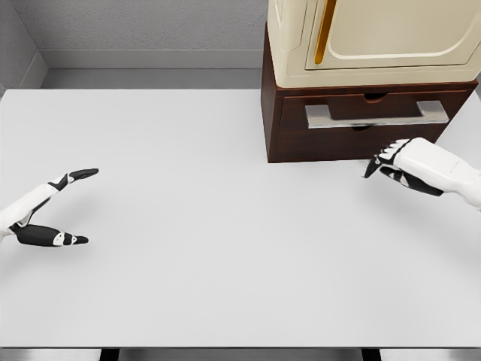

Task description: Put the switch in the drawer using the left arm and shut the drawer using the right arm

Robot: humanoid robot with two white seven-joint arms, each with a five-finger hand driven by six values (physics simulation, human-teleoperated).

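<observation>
Dark brown wood marks my landmark — the drawer cabinet (361, 113) standing at the far right of the white worktop (225, 226), with a cream appliance (376, 41) sitting on top of it. Its drawer (376, 111) looks pushed in, the grey bar handle (376, 114) running across the front. I see my right hand (392, 159) just below the cabinet's front, near its lower right corner, fingers curled and holding nothing. My left hand (64, 207) is well apart from the cabinet, far over to its left near the worktop's edge — thumb and fingers spread wide, empty. I cannot find the switch anywhere on the worktop.
</observation>
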